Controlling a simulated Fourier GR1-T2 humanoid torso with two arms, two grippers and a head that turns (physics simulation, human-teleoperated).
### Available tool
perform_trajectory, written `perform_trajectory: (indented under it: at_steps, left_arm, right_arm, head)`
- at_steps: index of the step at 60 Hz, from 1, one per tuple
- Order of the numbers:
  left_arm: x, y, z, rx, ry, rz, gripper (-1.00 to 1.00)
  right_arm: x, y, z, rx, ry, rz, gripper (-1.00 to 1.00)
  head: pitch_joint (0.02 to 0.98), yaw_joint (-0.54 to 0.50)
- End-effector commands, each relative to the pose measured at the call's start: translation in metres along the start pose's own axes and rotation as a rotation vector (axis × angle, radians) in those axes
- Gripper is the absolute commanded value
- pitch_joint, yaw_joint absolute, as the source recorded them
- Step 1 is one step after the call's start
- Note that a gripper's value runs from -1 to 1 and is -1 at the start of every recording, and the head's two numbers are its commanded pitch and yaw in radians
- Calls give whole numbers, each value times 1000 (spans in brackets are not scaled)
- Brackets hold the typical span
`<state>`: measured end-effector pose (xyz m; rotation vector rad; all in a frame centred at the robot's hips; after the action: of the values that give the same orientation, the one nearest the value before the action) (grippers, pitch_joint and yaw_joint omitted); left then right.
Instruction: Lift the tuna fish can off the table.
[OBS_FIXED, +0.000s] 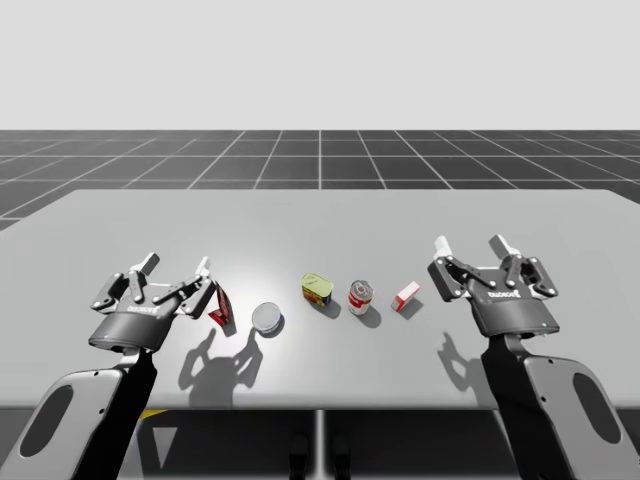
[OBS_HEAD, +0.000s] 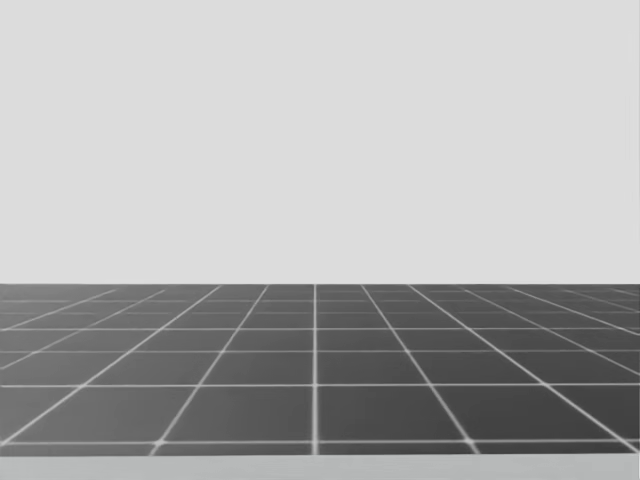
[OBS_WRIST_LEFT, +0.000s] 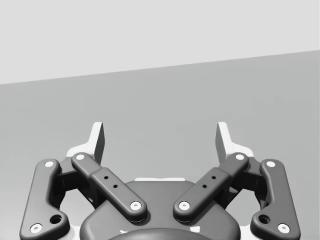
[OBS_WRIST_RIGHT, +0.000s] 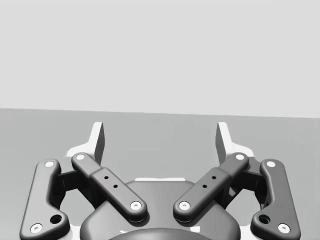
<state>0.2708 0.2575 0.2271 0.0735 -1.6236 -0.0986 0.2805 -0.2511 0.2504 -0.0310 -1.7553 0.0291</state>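
I stand in a simulator's rendered test scene. A plain grey table (OBS_FIXED: 320, 215) fills the lower half of the high view, unevenly shaded. Behind it, across the middle of the frame, a dark floor (OBS_FIXED: 320, 160) ruled with thin pale grid lines runs to a straight horizon under a flat light-grey backdrop (OBS_FIXED: 320, 60). My head view shows the same grid and blank grey. At the table's centre, small groceries stand in a row, among them a flat silvery can (OBS_FIXED: 267, 318) and a red-and-white can (OBS_FIXED: 360, 297).
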Motion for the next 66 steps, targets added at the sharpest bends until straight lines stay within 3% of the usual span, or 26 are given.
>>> perform_trajectory:
  at_steps: [1, 3, 6, 13, 42, 66]
  left_arm:
    - [0, 0, 0, -1, 0, -2, -1000]
    - [0, 0, 0, -1, 0, -2, -1000]
    - [0, 0, 0, -1, -1, 0, -1000]
    - [0, 0, 1, 0, 0, 3, -1000]
    - [0, 2, 0, 0, 6, -8, -1000]
    - [-1, 0, 0, -15, 15, -7, -1000]
  right_arm:
    - [0, 0, 1, -63, -17, -4, -1000]
    - [1, -1, 1, -54, -15, 1, -1000]
    - [4, -3, 1, -38, -20, -25, -1000]
    - [-1, -5, -2, -18, 14, -37, -1000]
    - [-5, 3, -2, 9, 40, -3, -1000]
    - [-7, 8, -1, 25, 59, 6, -1000]
  head:
    - [50, -11]
    - [53, -11]
    - [64, -12]
    - [137, -13]
    - [627, 48]
    - [857, 205]
